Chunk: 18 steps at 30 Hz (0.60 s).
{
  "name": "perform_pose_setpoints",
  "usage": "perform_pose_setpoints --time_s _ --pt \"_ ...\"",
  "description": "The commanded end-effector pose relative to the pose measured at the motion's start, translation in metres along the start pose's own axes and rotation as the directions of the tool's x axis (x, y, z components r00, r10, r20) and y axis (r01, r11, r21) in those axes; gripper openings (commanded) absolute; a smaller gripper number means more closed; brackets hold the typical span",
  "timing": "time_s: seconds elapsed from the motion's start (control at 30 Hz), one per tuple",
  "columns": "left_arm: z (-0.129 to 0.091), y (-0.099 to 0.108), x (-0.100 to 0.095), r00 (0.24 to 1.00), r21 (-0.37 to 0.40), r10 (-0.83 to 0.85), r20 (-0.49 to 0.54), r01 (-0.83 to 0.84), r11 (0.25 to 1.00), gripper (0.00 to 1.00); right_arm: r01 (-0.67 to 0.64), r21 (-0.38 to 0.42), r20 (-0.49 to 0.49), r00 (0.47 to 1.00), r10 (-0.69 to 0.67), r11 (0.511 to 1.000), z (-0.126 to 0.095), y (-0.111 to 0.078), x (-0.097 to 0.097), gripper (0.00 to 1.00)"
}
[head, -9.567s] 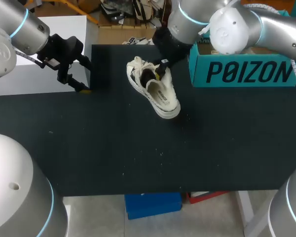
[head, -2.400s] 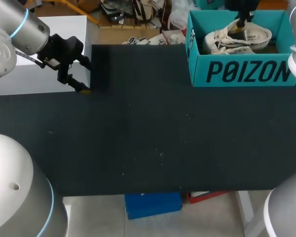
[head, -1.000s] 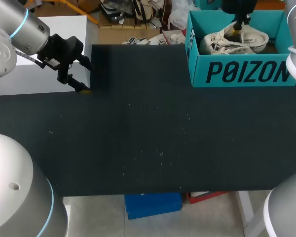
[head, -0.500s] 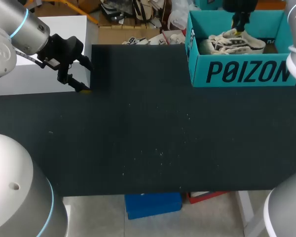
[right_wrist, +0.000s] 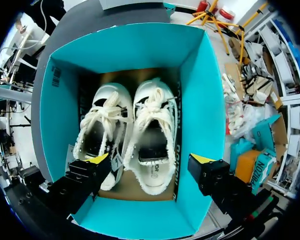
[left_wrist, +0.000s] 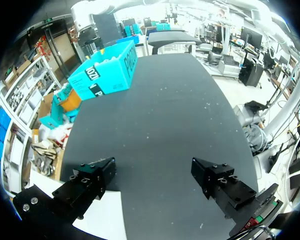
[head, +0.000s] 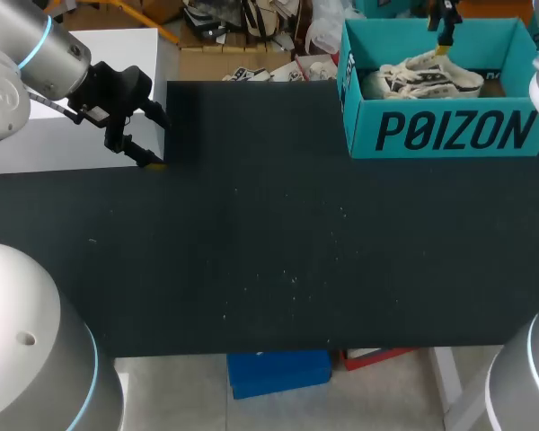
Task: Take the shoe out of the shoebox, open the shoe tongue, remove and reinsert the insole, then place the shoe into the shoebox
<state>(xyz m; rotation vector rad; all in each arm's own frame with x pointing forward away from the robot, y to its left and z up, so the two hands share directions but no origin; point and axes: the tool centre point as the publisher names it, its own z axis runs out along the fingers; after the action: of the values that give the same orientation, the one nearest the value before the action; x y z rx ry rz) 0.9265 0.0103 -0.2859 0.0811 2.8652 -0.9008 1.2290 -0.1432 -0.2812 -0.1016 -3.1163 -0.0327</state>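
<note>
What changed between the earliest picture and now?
The shoe went from the middle of the table, where the right gripper held it, into the shoebox. The right gripper let it go and rose above the box, open. The left gripper stayed open at the table's left edge.

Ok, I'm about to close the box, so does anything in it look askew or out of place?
Nothing stands out. Both shoes sit side by side, soles down, laces up, on the floor of the box. The right tool hangs open above them.
</note>
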Motion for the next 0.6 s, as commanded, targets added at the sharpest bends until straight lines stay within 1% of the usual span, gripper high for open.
perform_pose_setpoints --time_s 0.03,0.23,0.4,0.5,0.6 --pt "0.001 0.0 0.001 1.0 -0.001 0.001 0.005 -0.001 1.0 1.0 -0.016 -0.005 -0.091 0.996 0.016 1.0 -0.045 0.006 0.015 1.0" --pt "0.001 0.0 0.001 1.0 -0.001 0.001 0.005 -0.001 1.0 1.0 -0.014 -0.023 -0.028 1.0 0.013 1.0 -0.061 0.018 0.043 1.0" --pt "0.001 0.0 0.001 1.0 -0.001 0.001 0.005 -0.001 1.0 1.0 -0.007 -0.058 0.063 0.998 0.011 0.998 -0.073 0.022 0.067 1.0" --pt "0.001 0.0 0.001 1.0 -0.001 0.001 0.005 -0.001 1.0 1.0 0.013 -0.055 0.107 0.994 -0.007 0.998 -0.076 0.026 0.084 1.0" --pt "0.001 0.0 0.001 1.0 -0.001 0.001 0.005 -0.001 1.0 1.0 0.02 -0.04 0.118 0.993 -0.015 0.999 -0.077 0.032 0.104 1.0"
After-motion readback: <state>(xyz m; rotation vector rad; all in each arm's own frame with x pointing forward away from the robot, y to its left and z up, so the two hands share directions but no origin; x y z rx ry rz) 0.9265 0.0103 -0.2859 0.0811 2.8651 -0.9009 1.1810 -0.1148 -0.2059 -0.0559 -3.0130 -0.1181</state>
